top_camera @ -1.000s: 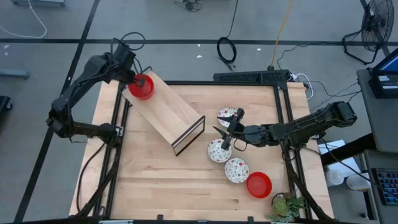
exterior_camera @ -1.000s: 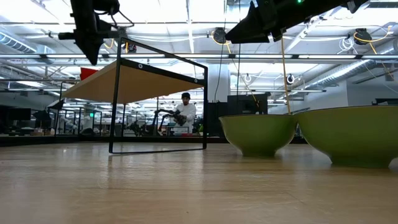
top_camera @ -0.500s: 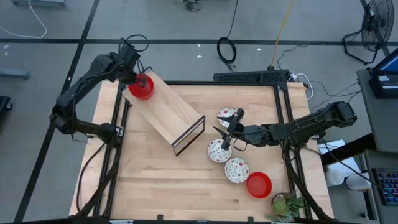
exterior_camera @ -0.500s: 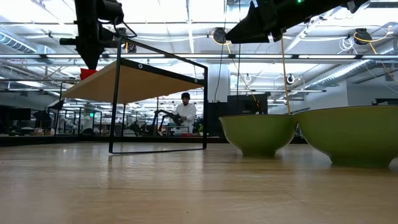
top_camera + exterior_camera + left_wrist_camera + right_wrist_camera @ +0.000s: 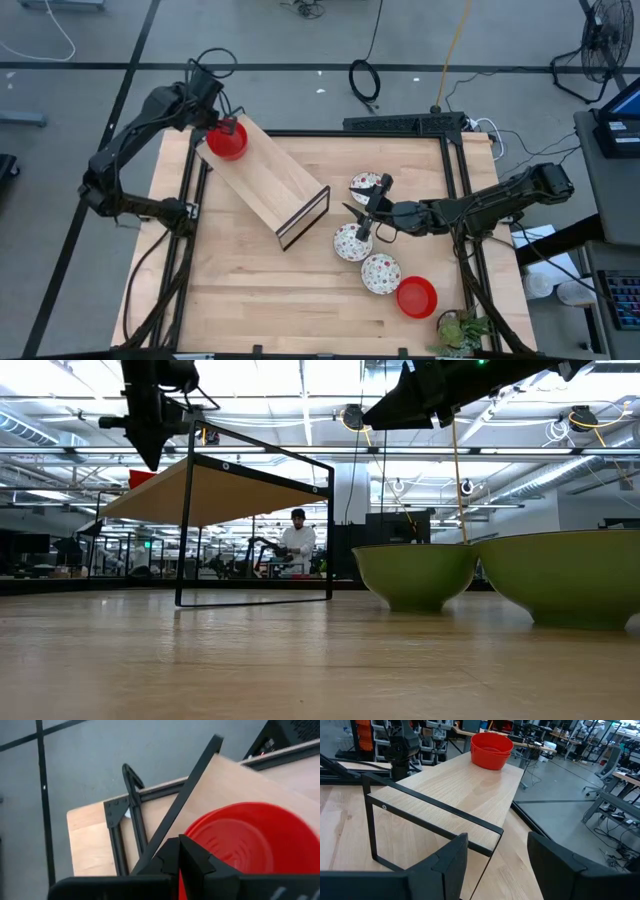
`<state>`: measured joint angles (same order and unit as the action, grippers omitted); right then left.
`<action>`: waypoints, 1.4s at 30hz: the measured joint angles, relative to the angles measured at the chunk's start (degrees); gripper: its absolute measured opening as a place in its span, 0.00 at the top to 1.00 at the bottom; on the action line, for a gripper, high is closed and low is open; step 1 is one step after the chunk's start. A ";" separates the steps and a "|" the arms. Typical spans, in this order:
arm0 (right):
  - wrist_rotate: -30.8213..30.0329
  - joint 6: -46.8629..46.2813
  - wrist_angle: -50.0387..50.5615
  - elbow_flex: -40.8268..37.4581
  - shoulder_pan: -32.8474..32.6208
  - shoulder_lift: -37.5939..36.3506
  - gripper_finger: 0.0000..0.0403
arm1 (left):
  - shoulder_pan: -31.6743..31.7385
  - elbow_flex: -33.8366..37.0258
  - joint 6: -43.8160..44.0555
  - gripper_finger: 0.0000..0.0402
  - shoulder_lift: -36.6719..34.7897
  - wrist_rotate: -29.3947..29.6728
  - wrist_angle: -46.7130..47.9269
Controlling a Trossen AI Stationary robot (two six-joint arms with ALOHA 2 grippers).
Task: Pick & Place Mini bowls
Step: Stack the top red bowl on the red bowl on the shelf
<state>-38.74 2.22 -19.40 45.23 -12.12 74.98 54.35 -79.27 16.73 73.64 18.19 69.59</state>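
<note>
The left gripper [image 5: 222, 126] sits at the far-left corner of the table, at the far end of the raised wooden shelf [image 5: 265, 172]. A stack of red bowls [image 5: 227, 140] rests on that end of the shelf; the right wrist view shows at least 2 nested there. Over the last 1 s the left arm has edged slightly toward the table and its gripper has stayed right at the stack's rim. From the left wrist view I can tell that the fingers are shut. The stack itself has not moved in that time. My reading is that the left gripper is still empty, and that opening and closing on a bowl come next.

The right gripper [image 5: 368, 212] hovers with its fingers apart over the group of patterned bowls. It has not shifted in the last 1 s and appears to be waiting. 3 white patterned bowls remain on the table: 1 [image 5: 367, 186] just beyond the gripper, 1 [image 5: 351, 242] just in front of it, and 1 [image 5: 380, 273] nearer the front edge. A single red bowl [image 5: 416, 297] lies just beside that last one, near the front-right corner. So 4 bowls appear still to be moved.
</note>
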 joint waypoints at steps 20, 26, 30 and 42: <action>0.00 0.11 0.13 0.00 0.00 0.00 0.52 | -0.17 -1.88 -0.46 0.98 2.04 -4.39 1.76; 0.00 -0.02 0.18 -0.01 -0.16 0.00 0.52 | -0.13 2.52 0.18 0.99 2.10 -3.96 2.70; 0.00 0.04 0.08 -0.02 -0.33 0.00 0.52 | -0.22 6.13 -0.19 0.98 2.12 -7.23 1.47; -0.02 0.15 -0.04 0.00 -0.26 0.00 0.52 | -0.43 4.34 -1.10 0.95 2.06 -13.45 -0.60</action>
<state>-38.76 2.37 -19.44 45.23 -12.38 74.98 53.92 -74.92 15.62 75.71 4.74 68.99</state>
